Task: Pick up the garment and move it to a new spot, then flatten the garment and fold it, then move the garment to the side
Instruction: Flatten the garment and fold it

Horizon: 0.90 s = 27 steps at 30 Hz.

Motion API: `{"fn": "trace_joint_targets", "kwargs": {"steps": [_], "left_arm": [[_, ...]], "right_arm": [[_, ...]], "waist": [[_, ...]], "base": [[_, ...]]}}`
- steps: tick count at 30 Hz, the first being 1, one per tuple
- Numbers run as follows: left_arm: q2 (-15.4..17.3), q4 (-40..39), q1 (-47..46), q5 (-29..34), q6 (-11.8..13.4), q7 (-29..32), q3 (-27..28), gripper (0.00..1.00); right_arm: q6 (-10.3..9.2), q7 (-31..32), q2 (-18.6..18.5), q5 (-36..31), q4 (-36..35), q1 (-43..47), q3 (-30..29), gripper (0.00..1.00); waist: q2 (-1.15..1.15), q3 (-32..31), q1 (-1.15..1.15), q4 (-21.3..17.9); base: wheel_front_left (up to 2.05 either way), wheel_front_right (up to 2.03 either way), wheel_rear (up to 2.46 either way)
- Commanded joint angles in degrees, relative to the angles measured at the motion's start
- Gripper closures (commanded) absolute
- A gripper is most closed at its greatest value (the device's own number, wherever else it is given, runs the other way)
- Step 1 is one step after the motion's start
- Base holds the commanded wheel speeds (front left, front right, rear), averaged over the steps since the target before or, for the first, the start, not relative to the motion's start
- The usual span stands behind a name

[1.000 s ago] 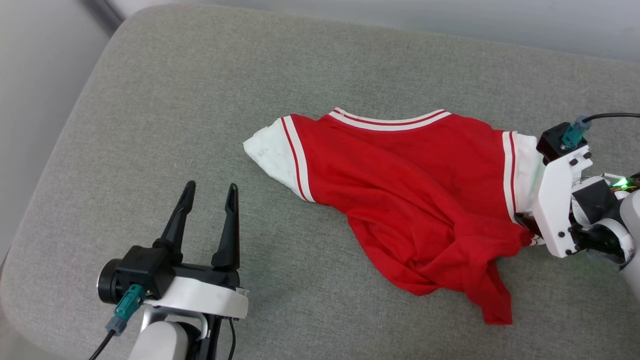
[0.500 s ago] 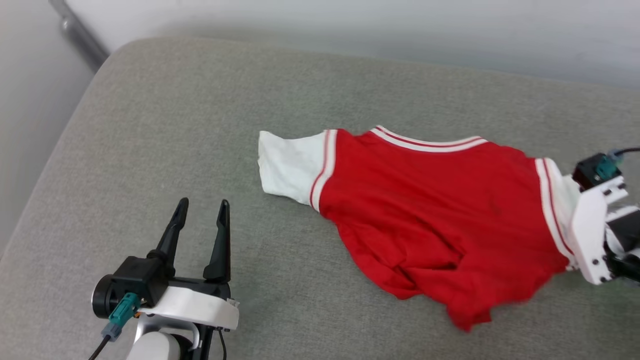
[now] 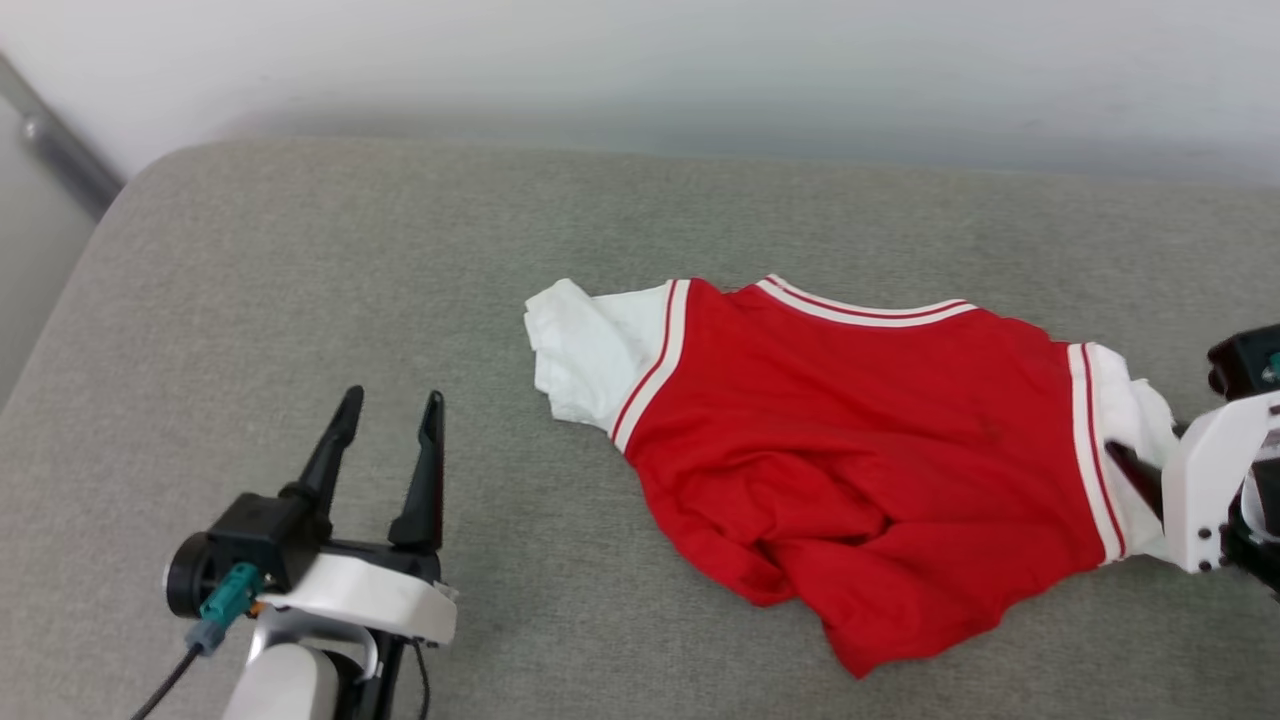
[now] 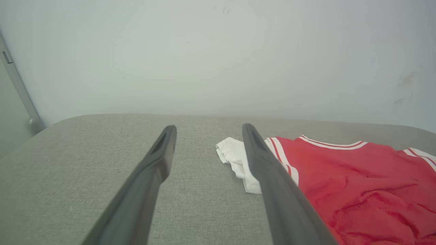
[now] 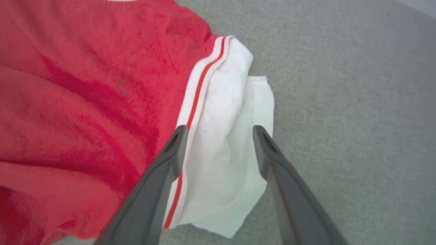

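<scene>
Head view: a grey cushion [image 3: 300, 300] runs wide under a pale wall [image 3: 640, 70], its rounded corner at far left, with plenty of bare room left of and in front of the shirt. The shirt [image 3: 860, 440] lies rumpled right of centre, red with white striped sleeves at both ends. The left claw [image 3: 393, 395] is spread open and empty, well apart from the shirt. The right claw [image 3: 1130, 468] is at the shirt's right sleeve.

Left wrist view: open fingers over bare cushion, with the shirt's near sleeve just past one finger.

Right wrist view: the fingers stand wide apart, with the creased white sleeve [image 5: 221, 160] lying between them, not pinched.
</scene>
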Motion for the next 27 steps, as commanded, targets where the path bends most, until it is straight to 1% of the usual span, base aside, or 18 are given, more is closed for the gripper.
{"fn": "trace_joint_targets", "kwargs": {"steps": [1,4,6,8,10,14,16,19,21,24,27], "left_arm": [[0.53,0.27,-0.79,-0.14,-0.27,0.22,-0.01,0.00],[2.14,0.18,-2.51,-0.94,-0.74,1.24,0.39,0.00],[3.13,-0.23,-3.72,-1.99,-0.97,2.41,0.77,0.00],[4.57,-0.67,-5.50,-2.99,-1.32,4.43,0.75,0.00],[6.24,-0.61,-7.40,-4.09,-1.71,7.76,0.29,0.00],[10.97,0.57,-12.30,-7.85,-2.20,18.08,-2.42,0.00],[14.26,1.18,-15.16,-10.34,-2.27,23.74,-3.48,0.00],[19.26,2.28,-19.22,-14.96,-2.31,32.98,-6.54,0.00],[22.66,3.21,-21.92,-17.71,-2.32,38.80,-8.41,0.00],[26.68,4.74,-25.37,-21.83,-2.33,47.28,-10.81,0.00],[30.19,6.43,-28.07,-25.11,-2.34,55.26,-12.38,0.00]], "right_arm": [[-0.04,-1.55,0.62,-0.33,-0.94,0.62,-0.74,0.00],[-0.04,-7.32,2.14,-0.53,-4.67,2.09,-4.20,0.00],[-0.04,-11.25,3.10,-1.18,-8.58,3.48,-5.93,0.00],[-0.04,-15.15,4.62,-1.49,-12.69,5.31,-8.64,0.00],[-0.04,-18.87,6.83,-2.10,-16.68,7.72,-11.53,0.00],[-0.04,-24.07,12.61,-3.81,-24.68,13.08,-16.64,0.00],[-0.04,-25.88,15.89,-4.82,-28.94,15.23,-18.32,0.00],[-0.04,-28.23,19.83,-7.22,-34.30,18.04,-19.62,0.00],[-0.04,-29.49,21.68,-9.30,-36.96,19.29,-20.10,0.00],[-0.04,-30.75,24.27,-11.13,-39.34,20.45,-20.44,0.00],[-0.04,-31.20,25.08,-11.99,-39.44,20.59,-20.22,0.00]], "waist": [[0.00,-0.66,0.00,-1.04],[0.00,-1.34,0.00,-2.94],[0.00,-1.41,0.00,-4.36],[0.00,-1.16,0.00,-5.82],[0.00,-0.90,0.00,-7.17],[0.00,-0.19,0.00,-9.94],[0.00,0.76,0.00,-11.70],[0.00,2.34,0.00,-14.06],[0.00,3.55,0.00,-15.39],[0.00,5.35,0.00,-17.17],[0.00,6.88,0.00,-18.70]], "base": [[0.00,0.00,0.00],[0.00,0.00,0.00],[0.00,0.00,0.00],[0.00,0.00,0.00],[0.00,0.00,0.00],[0.00,0.00,0.00],[0.00,0.00,0.00],[0.00,0.00,0.00],[0.00,0.00,0.00],[0.00,0.00,0.00],[0.00,0.00,0.00]]}}
